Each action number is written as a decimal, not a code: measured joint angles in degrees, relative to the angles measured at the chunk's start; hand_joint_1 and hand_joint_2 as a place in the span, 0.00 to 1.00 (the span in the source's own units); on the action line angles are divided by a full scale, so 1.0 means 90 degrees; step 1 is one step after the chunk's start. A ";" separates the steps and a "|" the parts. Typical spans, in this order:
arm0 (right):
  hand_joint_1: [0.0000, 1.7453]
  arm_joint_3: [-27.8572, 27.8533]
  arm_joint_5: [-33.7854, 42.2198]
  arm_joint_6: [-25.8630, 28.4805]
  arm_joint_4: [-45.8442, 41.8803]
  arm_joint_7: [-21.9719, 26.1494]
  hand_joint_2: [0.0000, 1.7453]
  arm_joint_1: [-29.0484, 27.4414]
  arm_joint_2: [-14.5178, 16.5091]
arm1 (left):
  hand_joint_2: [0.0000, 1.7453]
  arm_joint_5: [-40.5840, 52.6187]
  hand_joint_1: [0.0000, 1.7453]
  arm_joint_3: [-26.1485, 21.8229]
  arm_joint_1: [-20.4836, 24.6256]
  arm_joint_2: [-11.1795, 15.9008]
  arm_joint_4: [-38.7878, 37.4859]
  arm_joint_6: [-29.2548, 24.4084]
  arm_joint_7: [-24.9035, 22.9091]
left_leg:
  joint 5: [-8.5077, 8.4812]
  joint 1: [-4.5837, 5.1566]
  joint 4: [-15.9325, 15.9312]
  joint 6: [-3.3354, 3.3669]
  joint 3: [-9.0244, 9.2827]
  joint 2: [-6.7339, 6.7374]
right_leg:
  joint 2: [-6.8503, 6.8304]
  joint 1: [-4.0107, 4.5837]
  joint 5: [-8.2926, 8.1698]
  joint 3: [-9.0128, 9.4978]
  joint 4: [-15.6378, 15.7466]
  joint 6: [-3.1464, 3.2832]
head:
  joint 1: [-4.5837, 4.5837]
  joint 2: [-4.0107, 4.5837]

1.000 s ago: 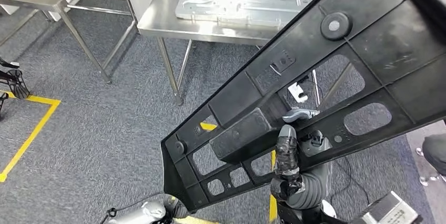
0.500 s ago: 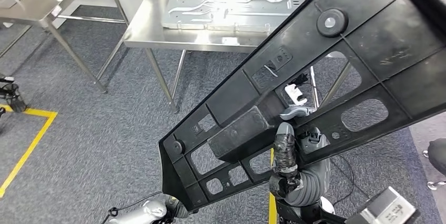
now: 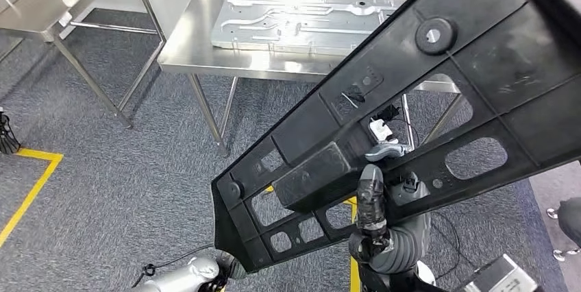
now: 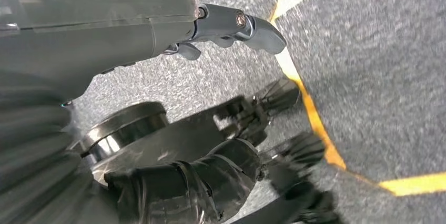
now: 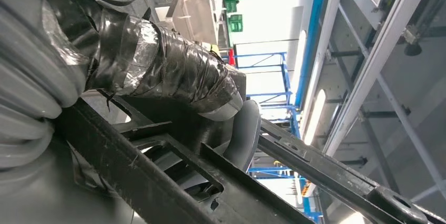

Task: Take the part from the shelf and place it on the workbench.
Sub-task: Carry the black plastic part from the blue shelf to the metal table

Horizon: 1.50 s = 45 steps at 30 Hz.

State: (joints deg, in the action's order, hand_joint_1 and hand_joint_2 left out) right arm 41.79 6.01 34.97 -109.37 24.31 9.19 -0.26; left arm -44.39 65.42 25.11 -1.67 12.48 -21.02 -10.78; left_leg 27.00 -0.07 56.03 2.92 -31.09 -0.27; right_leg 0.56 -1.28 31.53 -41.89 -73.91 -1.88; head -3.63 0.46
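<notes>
Grey carpet floor [image 3: 123,168] with yellow tape line [image 3: 27,192]. Silver stamped metal panel [image 3: 301,21] lies flat on top of a steel table. Second steel table [image 3: 41,4] stands just beside it.

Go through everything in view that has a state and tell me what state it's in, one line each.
black part: off the shelf, carried tilted in the air, not yet on the workbench.
right hand: grips the black part from beneath.
left hand: holds nothing visible; fingers look curled, unclear.
workbench: standing, silver metal plate lying flat on it.
</notes>
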 joint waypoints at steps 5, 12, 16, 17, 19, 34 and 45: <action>1.00 0.0000 -0.0040 0.0002 0.0018 -0.0001 1.00 -0.0003 0.0005 | 1.00 -0.0002 0.00 0.0000 0.0010 -0.0009 -0.0003 0.0005 0.0001 | 0.0380 -0.0029 0.0180 -0.0202 0.0173 -0.0023 | -0.0043 -0.0031 -0.0885 0.0481 0.1491 -0.0023 | 0.0046 0.0000; 1.00 0.0000 -0.0216 0.0009 0.0030 -0.0007 1.00 0.0003 0.0049 | 1.00 -0.0010 0.00 0.0000 0.0038 -0.0009 -0.0005 0.0010 0.0015 | 0.0874 -0.0049 0.1188 -0.0348 -0.0227 0.0005 | -0.0021 -0.0014 -0.0617 0.0724 0.1564 0.0278 | -0.0021 0.0000; 1.00 0.0000 -0.0245 0.0012 0.0041 -0.0024 1.00 0.0000 0.0049 | 1.00 -0.0010 0.00 0.0000 -0.0004 -0.0007 -0.0005 0.0020 0.0005 | 0.0796 -0.0040 0.2098 -0.0299 -0.1090 0.0003 | 0.0023 0.0058 -0.0449 0.0931 0.1579 0.0320 | -0.0025 0.0000; 1.00 0.0000 -0.0249 0.0012 0.0043 -0.0030 1.00 0.0001 0.0049 | 1.00 -0.0011 0.00 0.0000 -0.0005 -0.0006 -0.0005 0.0019 0.0005 | 0.0484 -0.0024 0.1789 -0.0249 -0.1060 0.0000 | 0.0038 0.0079 -0.0396 0.1011 0.1581 0.0321 | -0.0024 0.0000; 1.00 0.0000 -0.0254 0.0010 0.0046 -0.0041 1.00 0.0004 0.0049 | 1.00 -0.0013 0.00 0.0000 0.0006 -0.0003 -0.0005 0.0012 0.0006 | -0.0124 0.0033 0.0956 -0.0120 -0.0825 -0.0007 | 0.0051 0.0111 -0.0286 0.1159 0.1598 0.0314 | -0.0003 0.0000; 1.00 -0.0015 -0.0294 0.0039 0.0047 -0.0209 1.00 0.0017 0.0012 | 1.00 0.0052 0.00 0.0000 0.0113 -0.0113 -0.0005 -0.0086 -0.0036 | 0.0211 0.0030 0.0166 -0.0020 0.0115 -0.0008 | -0.0030 0.0001 -0.0729 0.0224 0.0890 -0.0028 | 0.0059 0.0000; 1.00 -0.0019 -0.0342 0.0037 0.0029 -0.0268 1.00 0.0070 -0.0007 | 1.00 0.0090 0.00 0.0000 0.0177 -0.0241 -0.0002 -0.0106 -0.0112 | 0.0977 -0.0004 0.2006 -0.0353 -0.0898 0.0011 | -0.0005 0.0002 -0.0614 0.0753 0.1595 0.0279 | -0.0002 0.0000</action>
State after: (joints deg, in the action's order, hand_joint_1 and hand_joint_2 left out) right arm 41.62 2.93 35.30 -109.12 21.90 9.81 -0.33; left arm -43.58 65.42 26.71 -3.84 12.46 -21.97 -11.78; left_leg 35.78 -0.11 74.08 -0.25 -39.17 -0.17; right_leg 0.52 -1.26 26.00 -35.11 -59.56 0.62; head -3.65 0.46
